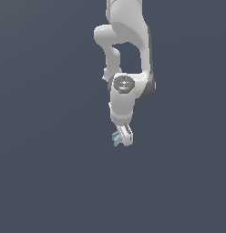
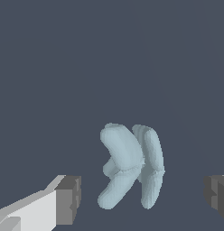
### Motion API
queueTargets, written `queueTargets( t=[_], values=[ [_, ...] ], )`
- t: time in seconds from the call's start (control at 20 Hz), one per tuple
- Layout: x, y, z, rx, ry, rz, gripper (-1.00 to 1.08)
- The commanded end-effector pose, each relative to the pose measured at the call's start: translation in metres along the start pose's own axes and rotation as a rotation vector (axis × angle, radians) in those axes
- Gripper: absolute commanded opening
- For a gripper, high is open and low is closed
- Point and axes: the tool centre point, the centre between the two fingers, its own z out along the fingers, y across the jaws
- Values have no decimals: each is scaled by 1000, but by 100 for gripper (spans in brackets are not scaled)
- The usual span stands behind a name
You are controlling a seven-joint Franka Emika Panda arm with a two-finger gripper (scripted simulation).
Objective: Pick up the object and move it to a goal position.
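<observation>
The object (image 2: 129, 164) is a pale blue-grey lumpy piece made of several rounded lobes. In the wrist view it sits between my two grey fingertips, with a clear gap on each side. My gripper (image 2: 143, 196) is open, one fingertip (image 2: 68, 200) on one side and the other at the frame's edge. In the exterior view the white arm reaches down and the gripper (image 1: 123, 139) hangs right at the object (image 1: 116, 138), which peeks out on the exterior view's left of the fingers.
A plain dark grey-blue surface (image 1: 51, 182) fills everything around the arm. No other objects or edges show.
</observation>
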Motion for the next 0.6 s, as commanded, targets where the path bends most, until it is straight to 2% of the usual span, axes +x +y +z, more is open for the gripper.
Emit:
queueTargets(
  t=[0.0,0.55],
  values=[
    [0,0,1,0,0,22,100],
    [0,1,15,0,1,30,100]
  ],
)
